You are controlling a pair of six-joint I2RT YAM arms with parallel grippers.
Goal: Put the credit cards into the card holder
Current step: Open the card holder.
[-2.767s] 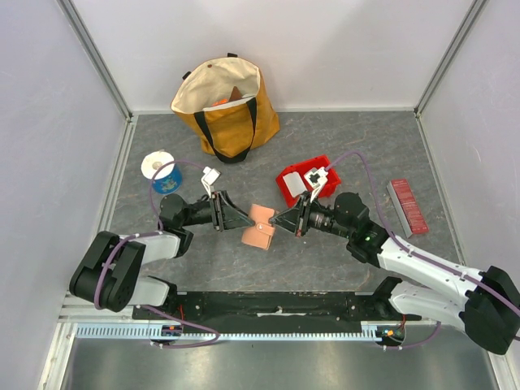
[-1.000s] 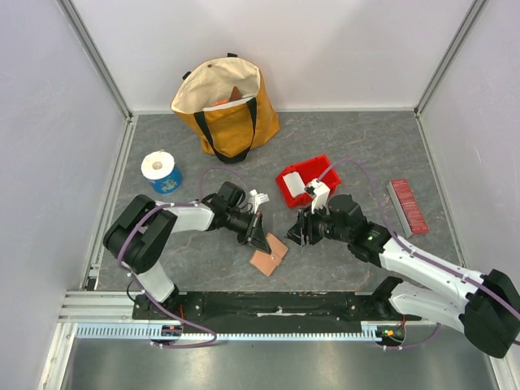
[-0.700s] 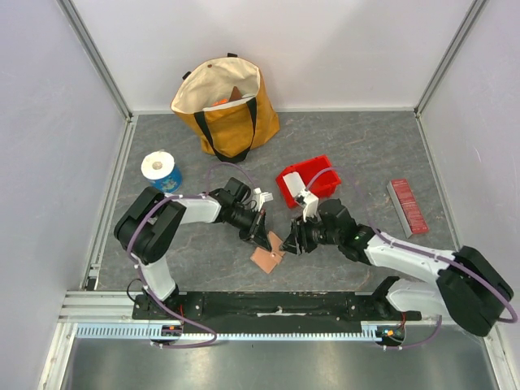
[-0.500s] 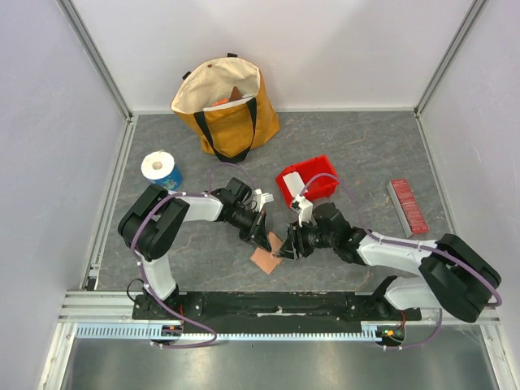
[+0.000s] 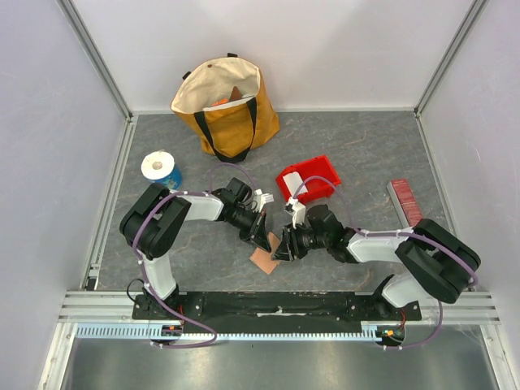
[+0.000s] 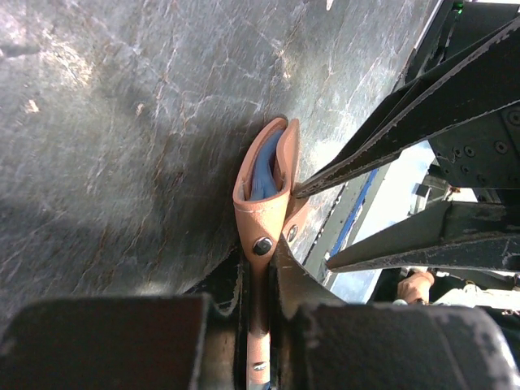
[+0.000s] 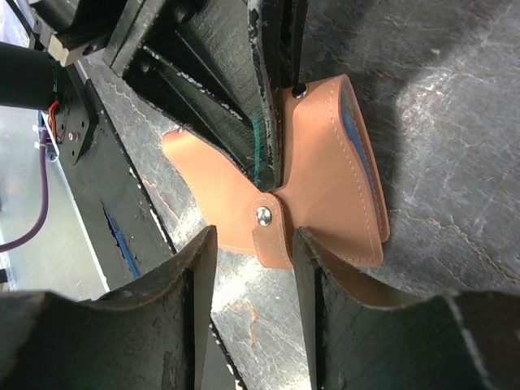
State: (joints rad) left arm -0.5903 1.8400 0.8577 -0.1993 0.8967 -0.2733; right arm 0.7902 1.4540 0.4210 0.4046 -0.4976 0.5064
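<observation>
Though only partly open, the tan card holder (image 5: 262, 260) shows its blue lining inside. It sits low on the worktop (image 5: 366, 146), mid near edge. The left hand (image 6: 258, 272) is pinching the holder's end. The right hand (image 7: 252, 268) is spread, fingertips either side of the snap tab (image 7: 266, 215). A red bin (image 5: 325, 171) sits just behind.

overhead camera looks down on the table (image 5: 366, 146); both wrist cameras closely share the card holder (image 7: 325, 171).

Tote bag (image 5: 227, 110), red bin (image 5: 322, 166), tape roll (image 5: 160, 169), bar (image 5: 402, 193).
</observation>
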